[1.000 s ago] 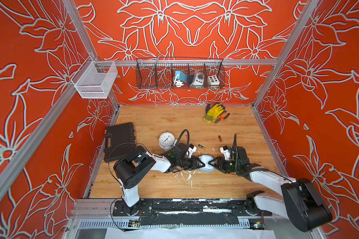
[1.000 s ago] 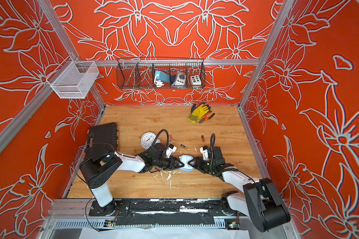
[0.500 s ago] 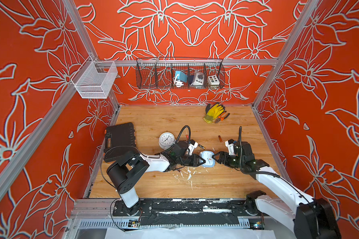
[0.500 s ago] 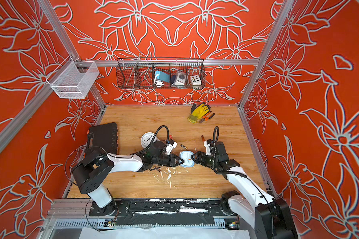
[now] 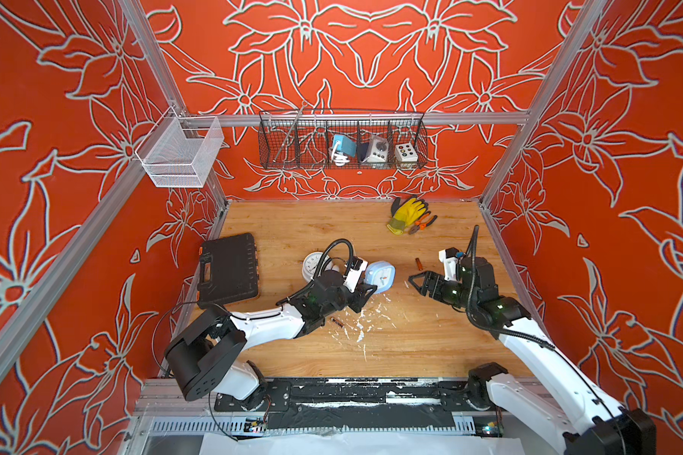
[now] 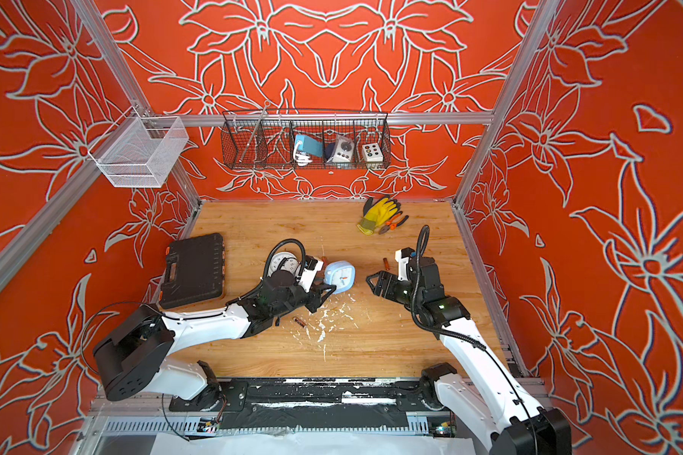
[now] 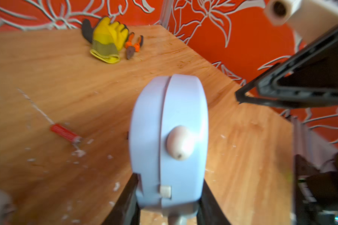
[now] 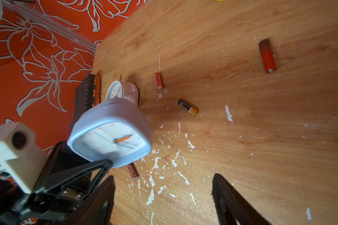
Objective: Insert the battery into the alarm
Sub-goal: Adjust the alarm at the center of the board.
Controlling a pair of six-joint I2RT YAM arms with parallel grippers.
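Note:
My left gripper [image 5: 366,290] is shut on the lower part of the light blue alarm [image 5: 380,275], holding it off the table with its dial toward the right arm. In the left wrist view the alarm [image 7: 168,140] shows edge-on between the black fingers [image 7: 132,187]. My right gripper [image 5: 420,280] stands open and empty, a short way right of the alarm. Loose batteries lie on the wood: a red battery [image 8: 267,56], a black and gold battery [image 8: 188,107], and a red one [image 5: 336,323] beside the left arm.
A white round clock [image 5: 313,264] sits behind the left gripper. A black case [image 5: 229,272] lies at the left edge. A yellow glove [image 5: 405,212] and pliers [image 5: 422,223] lie at the back. A wire basket [image 5: 342,145] hangs on the back wall. White flecks mark the table's middle.
My right gripper has come off the alarm, drawn back to the right and opened wider. The left gripper has carried the alarm up and a little farther back.

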